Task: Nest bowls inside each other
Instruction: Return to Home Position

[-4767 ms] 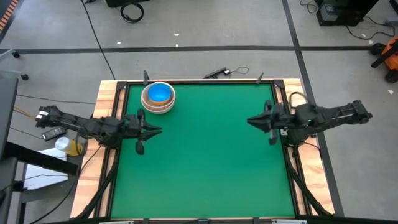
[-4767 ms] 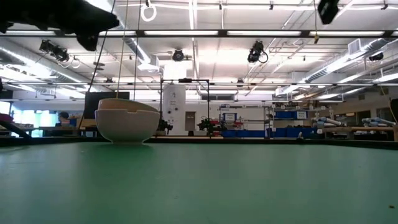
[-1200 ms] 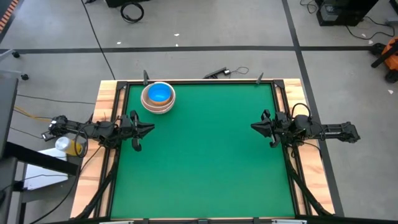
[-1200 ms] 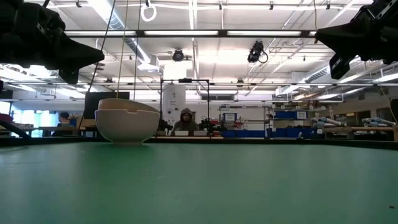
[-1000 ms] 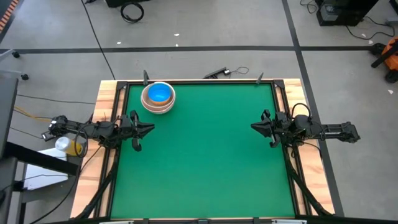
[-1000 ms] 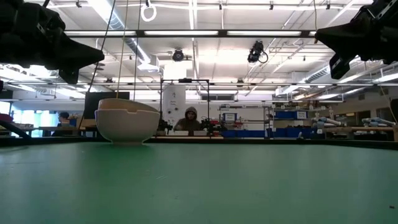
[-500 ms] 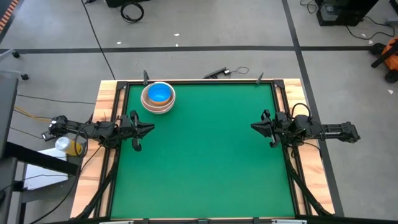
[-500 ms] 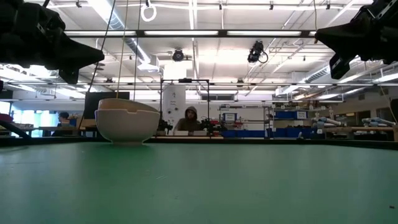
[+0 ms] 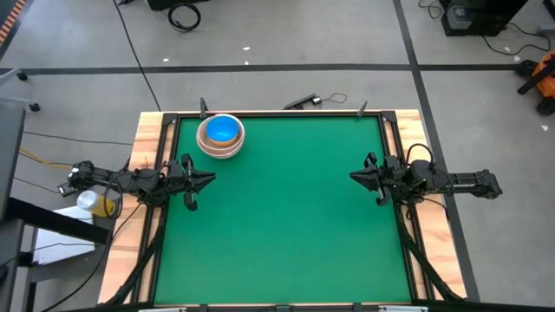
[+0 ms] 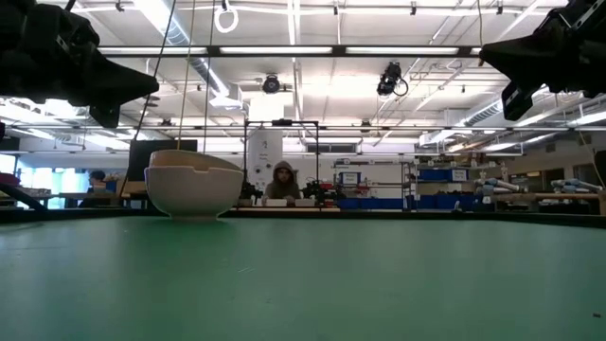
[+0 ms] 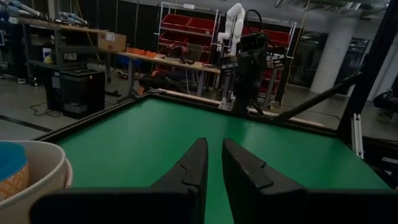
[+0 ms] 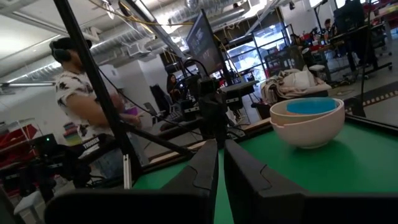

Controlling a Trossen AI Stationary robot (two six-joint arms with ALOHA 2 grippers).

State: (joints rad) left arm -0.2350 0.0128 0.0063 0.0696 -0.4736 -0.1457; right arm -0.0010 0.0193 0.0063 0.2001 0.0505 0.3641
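Note:
The bowls stand nested in one stack (image 9: pixel 220 136) near the table's far left corner. A pale outer bowl rests on the green mat, with tan rims inside it and a bright blue bowl (image 9: pixel 223 130) innermost. The stack also shows in the low view (image 10: pixel 194 183), the left wrist view (image 11: pixel 25 180) and the right wrist view (image 12: pixel 308 121). My left gripper (image 9: pixel 211 180) hovers shut at the table's left edge, nearer than the stack. My right gripper (image 9: pixel 352 176) hovers shut at the right edge. Both point toward the table's middle, with nothing between their fingers.
A wooden frame (image 9: pixel 149 156) borders the green mat (image 9: pixel 286 217), which lies bare from the middle to the near edge. A person (image 10: pixel 282 182) sits beyond the far edge. Another person (image 12: pixel 84 106) stands past the left side.

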